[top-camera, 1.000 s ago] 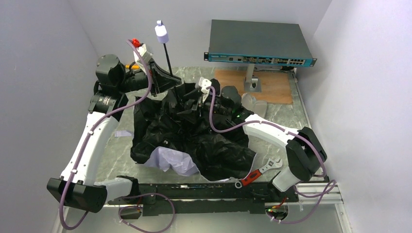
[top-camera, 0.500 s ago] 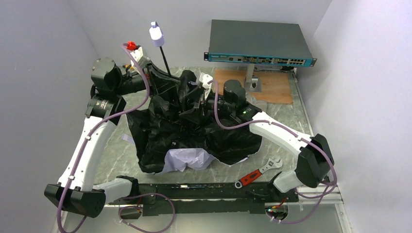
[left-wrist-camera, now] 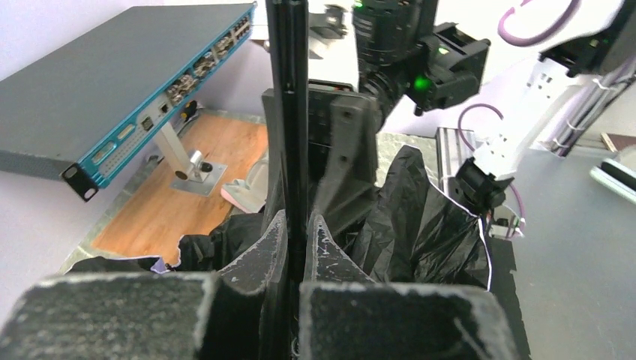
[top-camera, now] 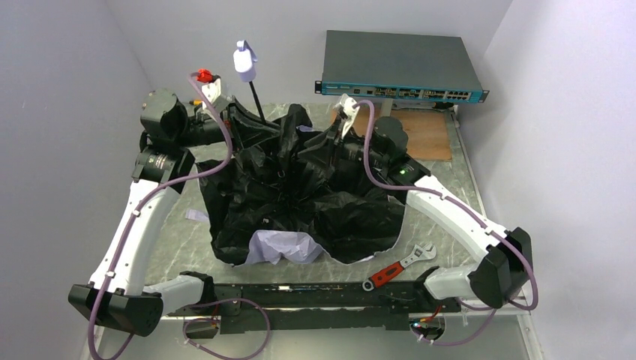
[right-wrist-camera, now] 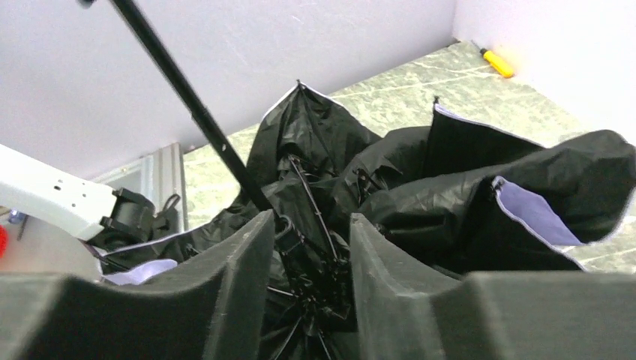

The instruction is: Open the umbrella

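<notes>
Judge umbrella (top-camera: 300, 195) light, canopy (top-camera: 341, 221) limp, ribs (right-wrist-camera: 304, 187) fragile; best taken by stiff shaft (left-wrist-camera: 289, 90), clamped in left gripper (left-wrist-camera: 296, 225); cannot tell whether right gripper (right-wrist-camera: 309, 225), astride ribs, grips.

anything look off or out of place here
The umbrella is the odd one: its canopy sags crumpled on the table, black lining up, a pale flap folded over at the near edge, while the shaft stands tilted in the left claw. A red-handled wrench lies loose at the table's near right edge.
</notes>
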Controlling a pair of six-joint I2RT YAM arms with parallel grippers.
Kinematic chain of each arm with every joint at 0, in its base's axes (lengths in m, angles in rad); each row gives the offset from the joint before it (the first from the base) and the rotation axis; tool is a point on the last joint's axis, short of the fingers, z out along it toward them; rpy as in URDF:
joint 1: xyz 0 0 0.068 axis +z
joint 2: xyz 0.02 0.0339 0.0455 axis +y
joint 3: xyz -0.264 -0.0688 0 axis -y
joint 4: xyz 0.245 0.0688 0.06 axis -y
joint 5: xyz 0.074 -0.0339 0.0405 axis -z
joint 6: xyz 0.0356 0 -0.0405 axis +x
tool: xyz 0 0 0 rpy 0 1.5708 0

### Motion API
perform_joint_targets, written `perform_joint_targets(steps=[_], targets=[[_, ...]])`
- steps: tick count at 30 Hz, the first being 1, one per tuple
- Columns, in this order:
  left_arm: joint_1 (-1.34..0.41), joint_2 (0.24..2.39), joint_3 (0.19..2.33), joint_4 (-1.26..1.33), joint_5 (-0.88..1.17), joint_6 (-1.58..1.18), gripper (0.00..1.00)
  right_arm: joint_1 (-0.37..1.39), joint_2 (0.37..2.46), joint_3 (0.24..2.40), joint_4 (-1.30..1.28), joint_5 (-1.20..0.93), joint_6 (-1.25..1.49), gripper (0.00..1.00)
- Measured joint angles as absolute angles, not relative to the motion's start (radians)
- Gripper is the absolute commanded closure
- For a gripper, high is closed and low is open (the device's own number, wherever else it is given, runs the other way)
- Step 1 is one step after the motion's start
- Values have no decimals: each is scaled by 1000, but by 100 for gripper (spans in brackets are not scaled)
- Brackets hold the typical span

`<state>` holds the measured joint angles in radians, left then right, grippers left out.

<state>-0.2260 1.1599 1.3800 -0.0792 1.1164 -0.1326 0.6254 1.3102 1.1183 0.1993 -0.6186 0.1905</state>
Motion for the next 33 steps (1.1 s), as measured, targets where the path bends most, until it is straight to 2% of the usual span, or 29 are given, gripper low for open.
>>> perform_joint_targets(steps=[2, 4, 12, 19, 24, 29, 33], targets=[[-226, 1160, 1380, -79, 1147, -120, 100, 635, 1330, 1150, 180, -611, 204, 78], [-226, 1159, 1380, -83, 1173, -98, 100, 657, 1368, 1194, 169, -601, 213, 83], [-255, 1160, 1393, -181, 1209, 17, 100, 811, 1501, 1217, 134, -484, 202, 93], [-292, 1160, 1395, -184, 1218, 3, 100, 821, 1592, 1174, 196, -371, 230, 91], [-292, 1151, 1422, -171, 1225, -27, 100, 788, 1673, 1138, 235, -369, 262, 82], [-282, 1140, 1431, -216, 1222, -10, 100, 740, 1693, 1086, 336, -432, 279, 48], [-252, 1140, 1439, -250, 1220, -6, 100, 702, 1715, 1080, 415, -505, 278, 28]])
